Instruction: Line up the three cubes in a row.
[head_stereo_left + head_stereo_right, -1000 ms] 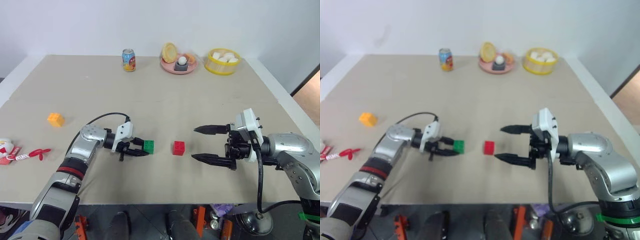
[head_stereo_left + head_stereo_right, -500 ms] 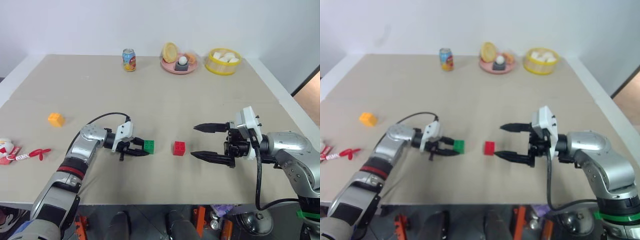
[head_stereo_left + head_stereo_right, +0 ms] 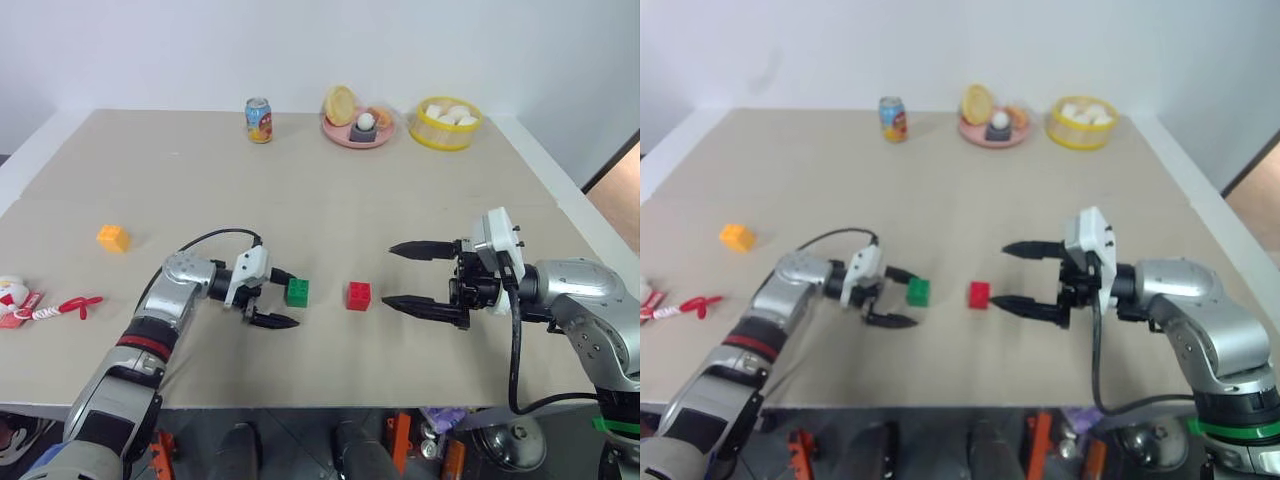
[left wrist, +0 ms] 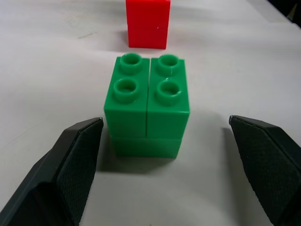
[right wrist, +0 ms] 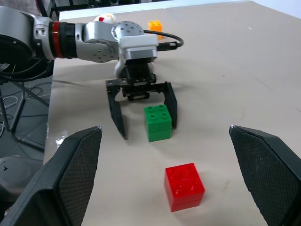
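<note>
The green cube sits on the tan table with the red cube a short gap to its right. Far off to the left lies the orange-yellow cube. My left gripper is open, and its fingers stand on either side of the green cube without touching it. Right of the red cube my right gripper hangs open and holds nothing, pointing at the cubes. In the right wrist view the red cube lies nearer than the green cube.
A soda can, a pink plate of toy food and a yellow bowl stand along the far edge. A white-and-red plush toy with a red strap lies at the left edge. My left arm lies between the orange-yellow and green cubes.
My left gripper has opened and let go of the green cube, which stays where it was on the table. The right arm has kept still.
</note>
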Controlling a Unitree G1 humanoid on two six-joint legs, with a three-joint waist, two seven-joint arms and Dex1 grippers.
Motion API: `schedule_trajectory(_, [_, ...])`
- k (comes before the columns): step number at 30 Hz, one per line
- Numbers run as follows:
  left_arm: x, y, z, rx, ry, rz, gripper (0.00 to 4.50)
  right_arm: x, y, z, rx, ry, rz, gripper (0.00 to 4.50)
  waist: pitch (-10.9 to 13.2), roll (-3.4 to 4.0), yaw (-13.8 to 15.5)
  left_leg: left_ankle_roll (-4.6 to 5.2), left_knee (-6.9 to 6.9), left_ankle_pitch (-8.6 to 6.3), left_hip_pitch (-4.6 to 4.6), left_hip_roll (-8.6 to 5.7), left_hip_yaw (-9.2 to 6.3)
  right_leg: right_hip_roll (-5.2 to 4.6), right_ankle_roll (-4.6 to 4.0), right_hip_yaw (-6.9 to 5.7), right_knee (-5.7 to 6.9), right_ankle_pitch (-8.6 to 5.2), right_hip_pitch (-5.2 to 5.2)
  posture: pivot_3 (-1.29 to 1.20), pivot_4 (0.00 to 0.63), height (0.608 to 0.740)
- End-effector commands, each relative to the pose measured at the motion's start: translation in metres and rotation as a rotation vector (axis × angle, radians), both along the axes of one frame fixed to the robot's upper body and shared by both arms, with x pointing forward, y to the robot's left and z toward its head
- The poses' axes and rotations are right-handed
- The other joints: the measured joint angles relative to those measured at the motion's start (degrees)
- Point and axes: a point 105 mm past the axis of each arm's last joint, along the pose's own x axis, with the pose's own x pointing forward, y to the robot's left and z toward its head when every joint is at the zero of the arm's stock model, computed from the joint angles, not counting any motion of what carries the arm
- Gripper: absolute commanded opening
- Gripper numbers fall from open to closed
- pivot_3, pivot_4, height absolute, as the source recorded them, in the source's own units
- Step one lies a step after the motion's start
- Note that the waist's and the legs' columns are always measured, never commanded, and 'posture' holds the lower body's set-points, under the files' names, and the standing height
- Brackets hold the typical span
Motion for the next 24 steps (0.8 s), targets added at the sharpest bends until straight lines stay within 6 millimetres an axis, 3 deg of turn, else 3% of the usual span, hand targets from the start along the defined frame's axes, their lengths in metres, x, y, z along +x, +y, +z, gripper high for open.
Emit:
schedule_trajectory(1, [0.002,0.018,0.015,-0.027,-0.034,0.055,4.44,0.000,0.001,0.013,0.011,-0.050,0.016,4.50,0.00,0.00,-0.05,0.00,-0.03,0.00,0.00,0.01,0.00,0.01,-0.01,0.00,0.00,-0.01,-0.02,0.00,0.150,0.740])
schedule_trajectory(6, [0.008,0.061,0.025,-0.009,-0.085,0.220,4.44,0.002,0.002,0.016,0.012,-0.055,0.026,4.50,0.00,0.00,-0.03,0.00,-0.22,0.00,0.02,0.04,-0.01,0.04,-0.07,-0.01,0.00,-0.07,-0.09,0.00,0.150,0.740])
schedule_trajectory(9, [0.022,0.086,0.048,-0.083,-0.166,0.437,4.44,0.006,0.004,0.021,0.027,-0.084,0.013,4.50,0.00,0.00,0.01,0.00,-0.23,0.00,-0.01,0.04,0.00,0.00,-0.06,-0.01,0.00,-0.09,-0.10,0.00,0.150,0.740])
schedule_trajectory(12, [0.024,0.093,0.063,-0.157,-0.179,0.561,4.44,0.010,0.006,0.026,0.044,-0.095,0.007,4.50,0.01,-0.01,0.16,0.00,-0.18,0.00,-0.02,0.02,0.00,-0.01,-0.03,-0.02,0.00,-0.08,-0.06,0.00,0.150,0.740])
schedule_trajectory(16, [0.012,0.101,0.085,-0.309,-0.157,0.722,4.44,0.009,0.014,0.025,0.047,-0.091,0.045,4.50,0.01,0.00,0.03,0.00,-0.19,0.00,-0.02,0.05,0.03,-0.02,-0.01,-0.01,0.00,-0.09,-0.06,0.00,0.150,0.740])
schedule_trajectory(21, [-0.001,0.144,0.071,-0.432,-0.146,1.269,4.44,0.016,0.021,0.019,0.046,-0.081,0.067,4.50,0.00,-0.01,-0.27,-0.03,-0.25,-0.02,0.14,0.13,0.11,-0.01,0.03,-0.01,0.00,-0.04,-0.01,0.00,0.150,0.740])
schedule_trajectory(24, [-0.009,0.160,0.065,-0.446,-0.165,1.485,4.44,0.015,0.024,0.017,0.049,-0.074,0.089,4.50,0.03,-0.07,0.08,-0.01,-0.21,-0.01,0.13,0.12,-0.03,0.12,-0.04,-0.04,0.01,-0.02,0.00,0.00,0.150,0.740])
